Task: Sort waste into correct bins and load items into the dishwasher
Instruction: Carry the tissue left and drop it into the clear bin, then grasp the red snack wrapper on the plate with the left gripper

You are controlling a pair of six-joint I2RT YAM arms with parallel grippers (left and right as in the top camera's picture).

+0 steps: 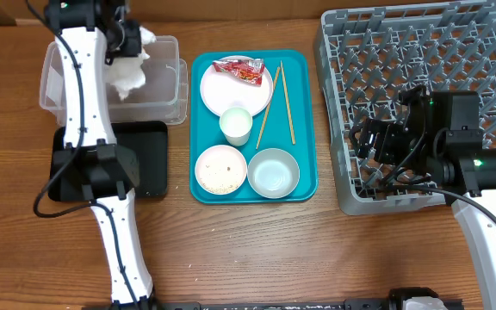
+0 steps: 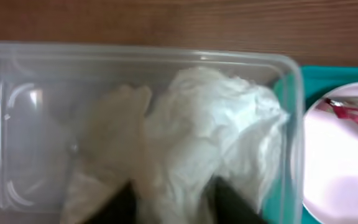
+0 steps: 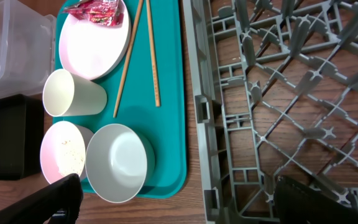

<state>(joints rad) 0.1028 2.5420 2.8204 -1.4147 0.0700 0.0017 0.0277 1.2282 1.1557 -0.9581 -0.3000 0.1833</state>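
Note:
My left gripper (image 1: 132,43) is opening at the crumpled white napkin (image 2: 210,124), which hangs into the clear tub (image 1: 169,95). The black tray (image 1: 149,159) lies in front of the tub. On the teal tray, the white plate (image 1: 231,90) carries the red wrapper (image 1: 239,71). The white cup (image 1: 236,126), the small white bowl (image 1: 220,170) with rice grains, the larger white bowl (image 1: 273,172) and the chopsticks (image 1: 275,103) are there too. My right gripper (image 3: 185,205) is open and empty over the front left edge of the grey dish rack (image 1: 420,52).
The teal tray (image 1: 304,129) sits between the tub and the rack on the wooden table. My left arm stretches over the black tray. The rack holds no dishes.

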